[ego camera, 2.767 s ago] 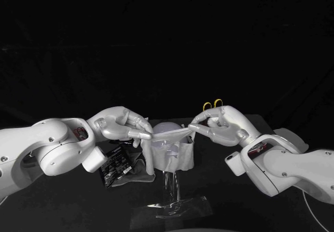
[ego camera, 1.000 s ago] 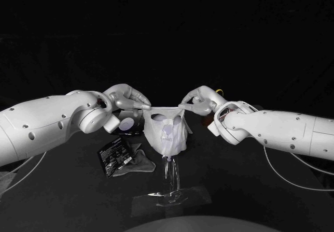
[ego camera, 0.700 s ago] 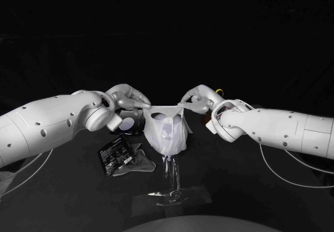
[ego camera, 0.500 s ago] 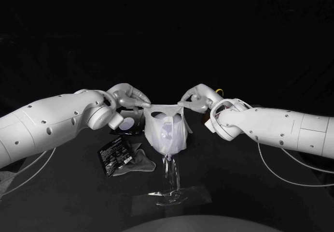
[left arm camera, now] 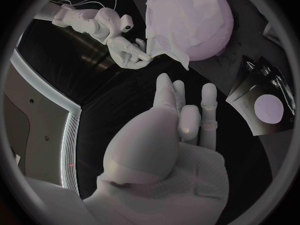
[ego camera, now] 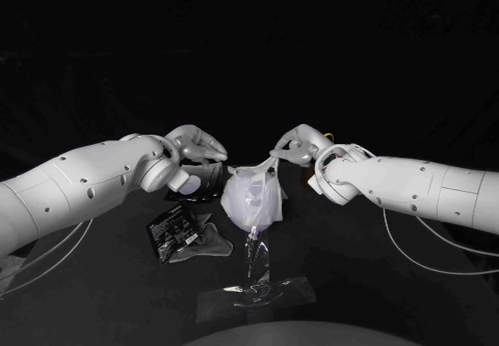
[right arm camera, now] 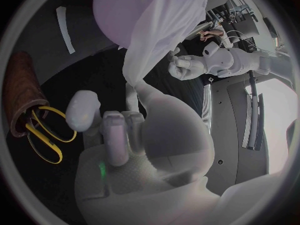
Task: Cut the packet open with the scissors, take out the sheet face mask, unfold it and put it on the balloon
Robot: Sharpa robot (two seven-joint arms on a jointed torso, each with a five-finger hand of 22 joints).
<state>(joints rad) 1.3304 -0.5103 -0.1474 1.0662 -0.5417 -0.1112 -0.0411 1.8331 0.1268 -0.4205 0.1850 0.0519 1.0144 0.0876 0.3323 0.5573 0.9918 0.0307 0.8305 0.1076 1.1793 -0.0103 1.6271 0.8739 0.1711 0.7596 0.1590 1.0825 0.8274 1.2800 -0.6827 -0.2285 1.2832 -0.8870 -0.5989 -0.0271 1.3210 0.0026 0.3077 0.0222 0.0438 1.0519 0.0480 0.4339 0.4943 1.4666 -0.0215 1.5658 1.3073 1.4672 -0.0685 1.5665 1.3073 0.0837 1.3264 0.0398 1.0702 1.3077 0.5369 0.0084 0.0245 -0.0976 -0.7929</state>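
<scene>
- While you check the right wrist view, you are on the last step. The mask (right arm camera: 165,25) lies over the balloon (right arm camera: 112,10), and the right hand (right arm camera: 140,135) pinches one corner of it. The scissors (right arm camera: 39,130) stand parked in a brown holder (right arm camera: 22,80).
- From the left wrist view, you see the left hand (left arm camera: 178,130) near the balloon, fingers bent, thumb and fingertip close together, holding nothing. The mask looks thin, pale and creased, and one flap hangs bunched from the pinch.
- From the head view, the balloon sits on its clear stand (ego camera: 256,277), and the packet (ego camera: 171,232) lies on the table (ego camera: 353,267), apart from it. Next, I judge, you should lay that corner down and let go gently, so the sheet does not slide.
</scene>
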